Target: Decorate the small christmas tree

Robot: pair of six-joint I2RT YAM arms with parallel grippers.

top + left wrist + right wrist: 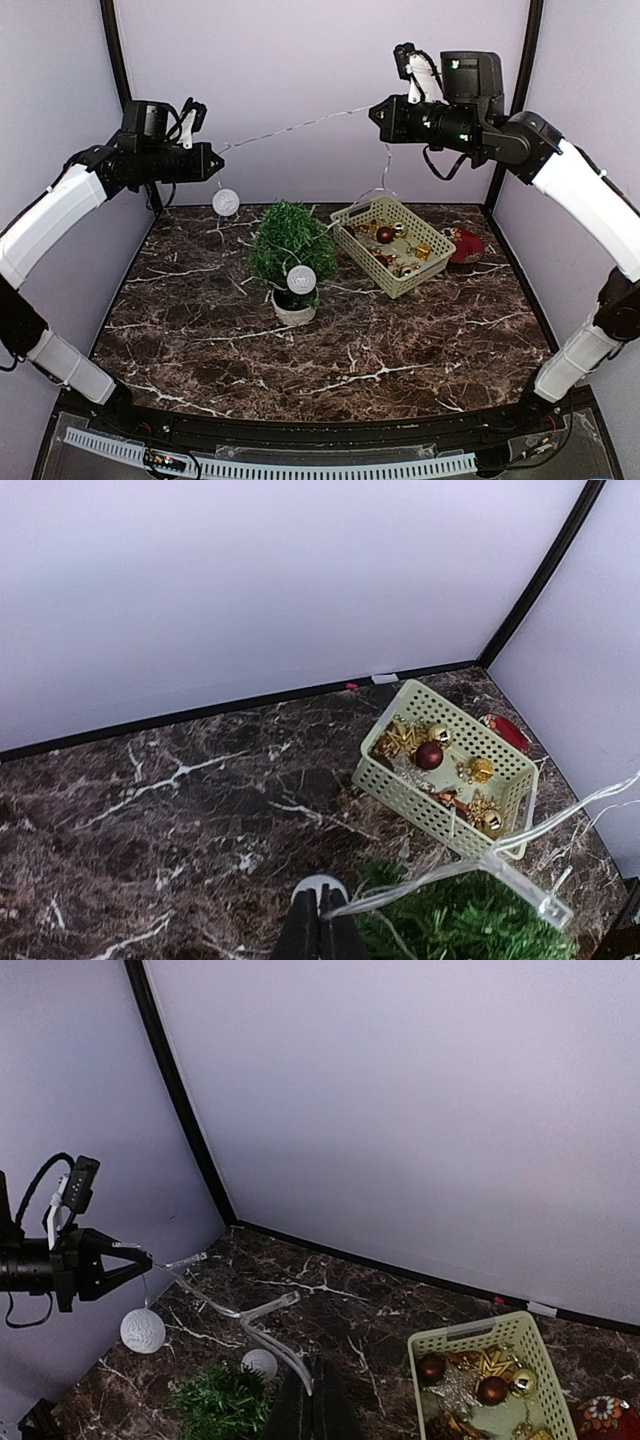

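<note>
The small christmas tree point(290, 243) stands mid-table in its white pot point(296, 310). A clear light string point(300, 126) with white balls is stretched high above it between my two grippers. My left gripper point(217, 159) is shut on one end, and one white ball point(225, 201) dangles just below it. My right gripper point(373, 112) is shut on the other end. A second white ball point(301, 279) rests against the tree's front. In the left wrist view the fingers point(305, 930) pinch the string point(450, 875) above the tree point(460, 925). In the right wrist view the string point(265, 1332) runs from my gripper point(318, 1400) to the left one.
A pale green basket point(349, 238) holding gold and dark red baubles point(385, 235) sits right of the tree. A red ornament point(466, 246) lies beyond it near the right wall. Pale walls close in the back and sides of the dark marble table point(400, 340).
</note>
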